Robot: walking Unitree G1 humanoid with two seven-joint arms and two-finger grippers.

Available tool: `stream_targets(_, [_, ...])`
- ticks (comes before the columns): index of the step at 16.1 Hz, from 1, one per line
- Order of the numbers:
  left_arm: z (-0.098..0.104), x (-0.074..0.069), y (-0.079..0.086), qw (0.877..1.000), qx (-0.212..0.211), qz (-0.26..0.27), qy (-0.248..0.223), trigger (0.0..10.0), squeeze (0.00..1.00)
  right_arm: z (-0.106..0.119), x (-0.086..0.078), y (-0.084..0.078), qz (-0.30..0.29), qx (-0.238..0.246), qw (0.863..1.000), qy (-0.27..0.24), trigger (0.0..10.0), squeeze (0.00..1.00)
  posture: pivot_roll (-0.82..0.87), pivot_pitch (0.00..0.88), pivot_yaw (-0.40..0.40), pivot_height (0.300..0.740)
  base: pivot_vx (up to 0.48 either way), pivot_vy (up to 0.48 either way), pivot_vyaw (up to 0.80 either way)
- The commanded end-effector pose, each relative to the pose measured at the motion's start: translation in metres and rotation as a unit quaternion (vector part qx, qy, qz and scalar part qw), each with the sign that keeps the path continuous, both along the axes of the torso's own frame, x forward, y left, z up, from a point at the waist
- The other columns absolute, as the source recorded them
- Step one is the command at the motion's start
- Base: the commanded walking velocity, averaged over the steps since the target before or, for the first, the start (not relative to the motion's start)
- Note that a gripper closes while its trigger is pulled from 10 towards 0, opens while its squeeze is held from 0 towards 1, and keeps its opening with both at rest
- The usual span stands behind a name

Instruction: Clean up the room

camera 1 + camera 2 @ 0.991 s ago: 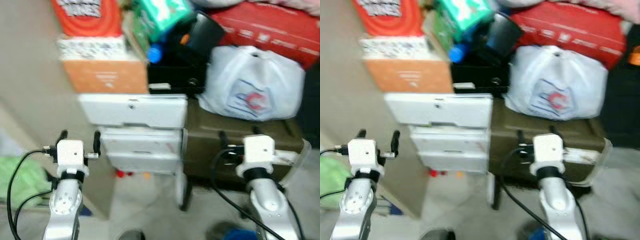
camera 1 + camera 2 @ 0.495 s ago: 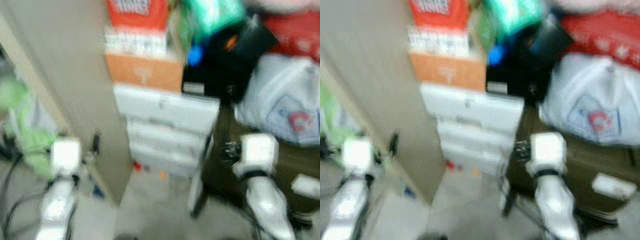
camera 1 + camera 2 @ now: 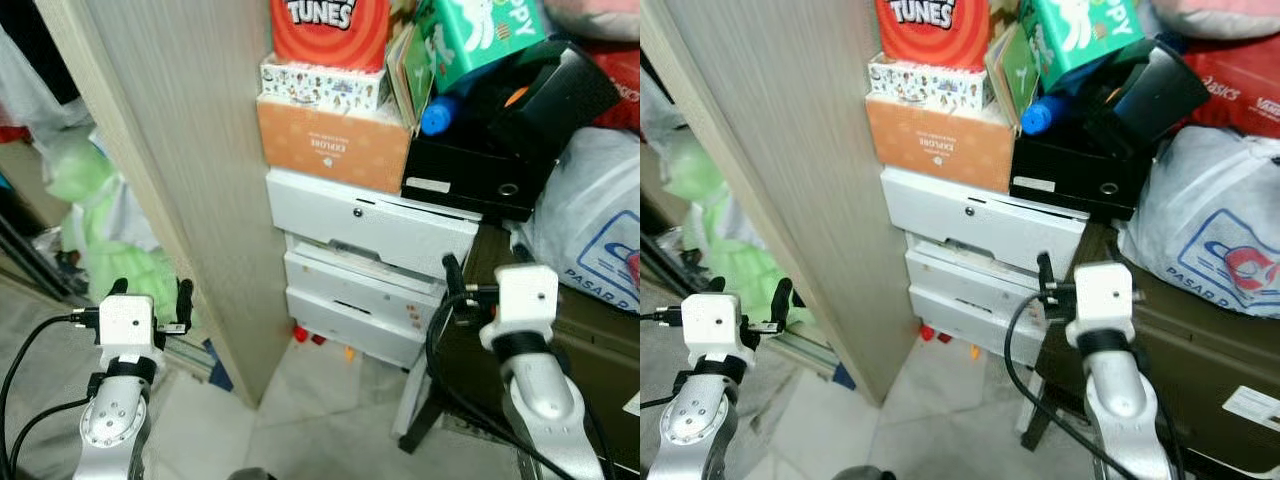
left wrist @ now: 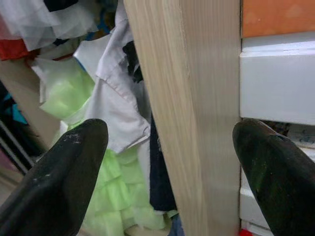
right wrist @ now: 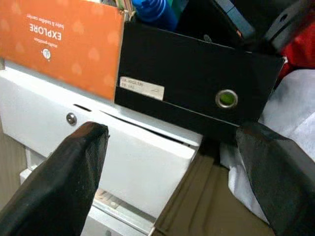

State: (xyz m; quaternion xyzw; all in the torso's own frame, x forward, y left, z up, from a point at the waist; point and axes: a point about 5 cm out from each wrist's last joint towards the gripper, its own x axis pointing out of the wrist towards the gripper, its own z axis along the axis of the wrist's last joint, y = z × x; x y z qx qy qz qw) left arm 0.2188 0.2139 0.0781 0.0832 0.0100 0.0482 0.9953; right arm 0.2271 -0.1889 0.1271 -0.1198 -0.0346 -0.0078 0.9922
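Clothes hang in an open wardrobe left of a tall wooden panel (image 3: 180,150): a light green garment (image 3: 95,225) and a white shirt (image 4: 118,98). My left gripper (image 3: 152,290) is held up open in front of the panel's edge, nothing between its fingers (image 4: 64,167). My right gripper (image 5: 172,162) is open and empty too, facing a white drawer unit (image 3: 370,225) and the black box (image 5: 197,73) on top of it. Neither gripper touches anything.
On the drawers sit an orange box (image 3: 330,145), a red box (image 3: 330,25), a green pack (image 3: 480,30) and a blue bottle (image 3: 437,115). A white plastic bag (image 3: 590,230) rests on an olive trunk (image 3: 1200,340). Small red bits (image 3: 305,337) lie on the floor.
The whole picture has shifted: the camera swung left, bringing the wooden panel and the clothes into view. Both arms stay raised with open fingers.
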Motion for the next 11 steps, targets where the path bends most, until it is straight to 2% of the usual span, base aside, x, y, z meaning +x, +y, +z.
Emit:
stream_targets(1, [0.001, 0.002, -0.002, 1.000, -0.002, 0.004, -0.004, 10.0, 0.00, -0.001, 0.003, 0.001, 0.009, 0.004, 1.000, 0.006, 10.0, 0.00, -0.09, 0.000, -0.012, 0.740, 0.000, 0.000, 0.00])
stream_targets(4, [0.000, -0.001, -0.003, 1.000, -0.010, 0.023, -0.010, 10.0, 0.00, 0.002, 0.015, 0.008, 0.045, 0.001, 0.999, 0.007, 10.0, 0.00, -0.06, 0.000, -0.059, 0.740, 0.000, 0.000, 0.00])
stream_targets(7, [0.000, 0.000, -0.007, 1.000, -0.013, 0.024, -0.015, 10.0, 0.00, 0.001, 0.022, 0.013, 0.056, 0.004, 0.998, 0.008, 10.0, 0.00, -0.04, 0.000, -0.085, 0.740, 0.000, 0.000, 0.00])
stream_targets(9, [0.007, 0.013, -0.011, 0.999, 0.004, 0.010, -0.035, 10.0, 0.00, 0.001, 0.029, 0.020, 0.067, 0.003, 0.998, 0.006, 10.0, 0.00, -0.03, 0.000, -0.102, 0.740, 0.000, 0.000, 0.00])
stream_targets(11, [0.011, 0.019, -0.011, 0.999, 0.016, 0.002, -0.043, 10.0, 0.00, 0.002, 0.031, 0.022, 0.069, 0.001, 0.998, 0.006, 10.0, 0.00, -0.05, 0.000, -0.096, 0.740, 0.000, 0.000, 0.00])
